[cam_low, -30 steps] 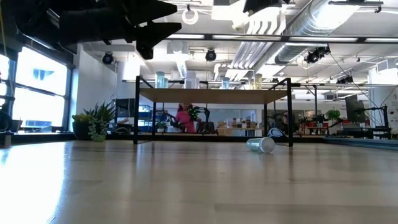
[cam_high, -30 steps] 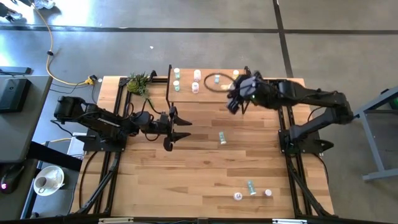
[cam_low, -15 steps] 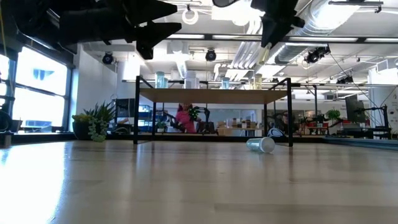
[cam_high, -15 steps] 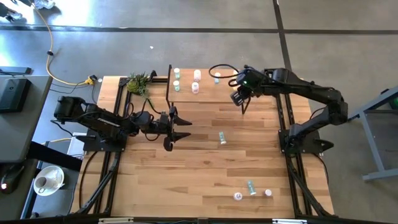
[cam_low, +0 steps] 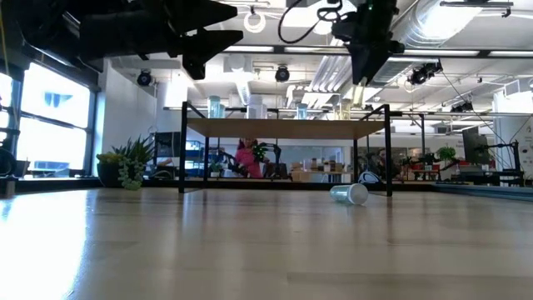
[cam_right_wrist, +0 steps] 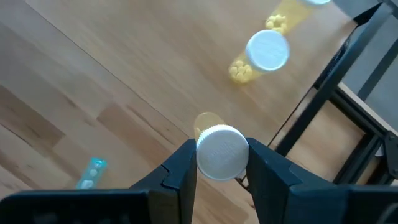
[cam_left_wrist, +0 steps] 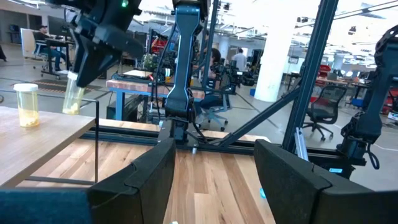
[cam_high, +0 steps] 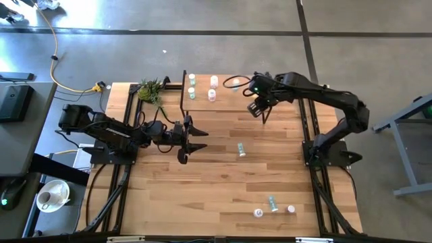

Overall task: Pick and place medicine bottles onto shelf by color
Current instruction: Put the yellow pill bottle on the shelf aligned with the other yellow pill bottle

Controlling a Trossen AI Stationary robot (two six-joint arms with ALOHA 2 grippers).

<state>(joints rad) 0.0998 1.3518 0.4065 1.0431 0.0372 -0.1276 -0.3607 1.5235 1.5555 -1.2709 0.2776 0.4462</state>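
Moved: right arm has come down at the shelf's right end since 1 second ago; left arm unchanged.
Bench (cam_high: 223, 182): large slatted wood top carrying both arms and the shelf.
Shelf (cam_high: 229, 102): at the far edge; bottles upright on it, teal-green, pinkish and yellow.
Left gripper (cam_high: 196, 140): hovers mid-bench, left of centre; fingers spread, holding nothing.
Right gripper (cam_right_wrist: 222, 163): above the shelf's right end; fingers pinching a yellow bottle (cam_right_wrist: 219, 149) by its white cap.
Second yellow bottle (cam_right_wrist: 266, 53): stands on the shelf just beyond the held one.
Loose bottles: 1 light blue (cam_high: 241, 148) lying mid-bench; 3 near the front edge (cam_high: 273, 205).
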